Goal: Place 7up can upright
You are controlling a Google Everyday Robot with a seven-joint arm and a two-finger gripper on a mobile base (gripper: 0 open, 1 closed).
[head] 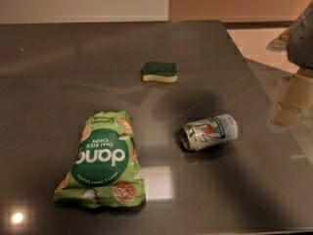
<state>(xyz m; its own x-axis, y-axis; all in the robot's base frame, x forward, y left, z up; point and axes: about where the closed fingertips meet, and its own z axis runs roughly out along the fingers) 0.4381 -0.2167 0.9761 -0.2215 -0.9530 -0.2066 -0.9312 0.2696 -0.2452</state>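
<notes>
The 7up can (210,131) lies on its side on the dark grey table (73,82), right of the middle, with one shiny end facing the front left. It is silver-white with green lettering and a red-orange spot. My gripper (289,103) hangs at the right edge of the view, raised above the table's right side, to the right of the can and apart from it. It holds nothing that I can see.
A large green chips bag (103,159) lies flat at the front left of the can. A green-and-yellow sponge (160,72) sits further back near the middle. The table's right edge (254,72) runs close behind the gripper, with pale floor beyond.
</notes>
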